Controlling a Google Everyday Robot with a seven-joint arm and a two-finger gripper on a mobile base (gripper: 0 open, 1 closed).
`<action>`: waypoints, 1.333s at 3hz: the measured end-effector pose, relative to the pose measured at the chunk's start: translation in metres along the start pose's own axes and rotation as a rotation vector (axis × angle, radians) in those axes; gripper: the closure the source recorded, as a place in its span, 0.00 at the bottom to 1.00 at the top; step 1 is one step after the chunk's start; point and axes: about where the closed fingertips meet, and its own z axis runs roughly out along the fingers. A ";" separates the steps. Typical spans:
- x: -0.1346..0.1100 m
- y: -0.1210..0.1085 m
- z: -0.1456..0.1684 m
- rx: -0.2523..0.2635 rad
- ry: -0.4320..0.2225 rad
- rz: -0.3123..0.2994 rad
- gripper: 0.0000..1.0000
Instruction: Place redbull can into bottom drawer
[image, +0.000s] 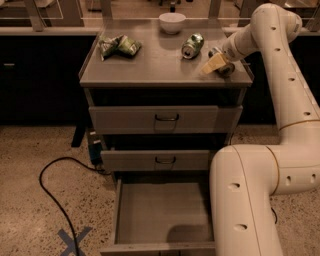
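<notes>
The grey cabinet's bottom drawer (159, 210) is pulled open, and its plain grey floor is bare. My gripper (216, 63) is low over the right part of the cabinet top (150, 67). A slim silvery-dark thing, seemingly the redbull can (226, 69), lies right at the gripper and is mostly hidden by it. It is not held yet. The fatter green can (192, 45) lies on its side just left of the gripper.
A white bowl (172, 22) stands at the back of the top, and a crumpled green bag (119, 46) lies at the left. The two upper drawers are closed. My thick arm segment (245, 200) covers the open drawer's right side. A black cable (50, 185) and a blue tape cross (74, 241) lie on the floor at the left.
</notes>
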 end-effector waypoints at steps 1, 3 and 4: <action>0.000 0.000 0.000 0.000 0.000 0.001 0.18; 0.000 0.000 0.000 0.000 0.000 0.001 0.64; 0.000 0.000 0.000 -0.001 0.000 0.000 0.89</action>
